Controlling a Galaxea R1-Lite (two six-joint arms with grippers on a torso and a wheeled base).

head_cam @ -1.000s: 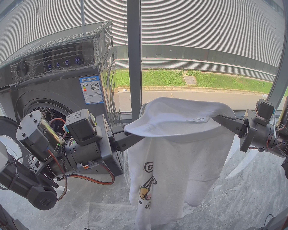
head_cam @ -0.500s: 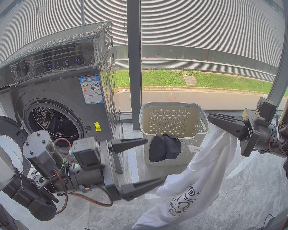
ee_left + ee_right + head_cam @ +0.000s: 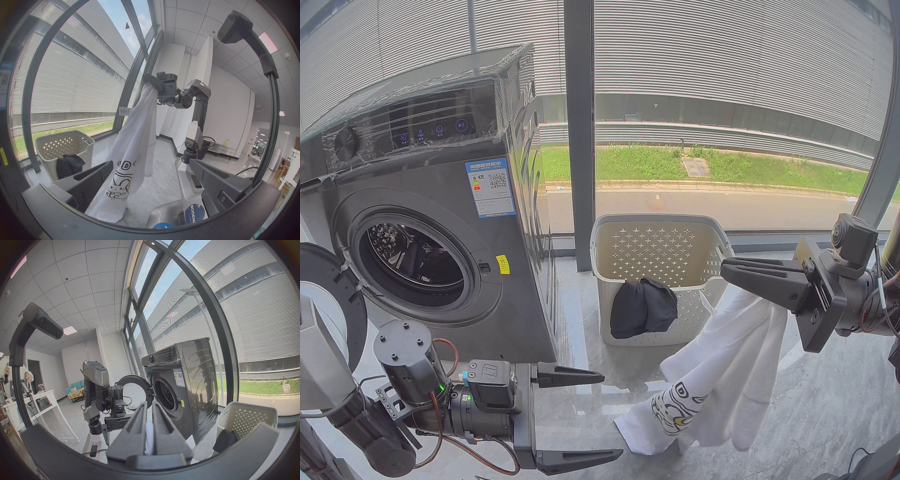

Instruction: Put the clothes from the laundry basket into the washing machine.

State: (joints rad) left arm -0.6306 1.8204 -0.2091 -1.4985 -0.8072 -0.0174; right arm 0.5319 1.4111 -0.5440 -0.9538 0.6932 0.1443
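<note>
Grey floor, washing machine open for loading. Right gripper clamps white shirt so it hangs; left gripper wide open, empty, probably for the hem

Left arm: matte black cylindrical joint housing, small screws ringing its flat cap; thin red-orange cable looping behind; green light at wrist. Left gripper: black, long tapered fingers. Right gripper: same black fingers, boxy black camera block above.

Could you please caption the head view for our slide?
Right hand holds white T-shirt near laundry basket; open left hand near washing machine.
</note>
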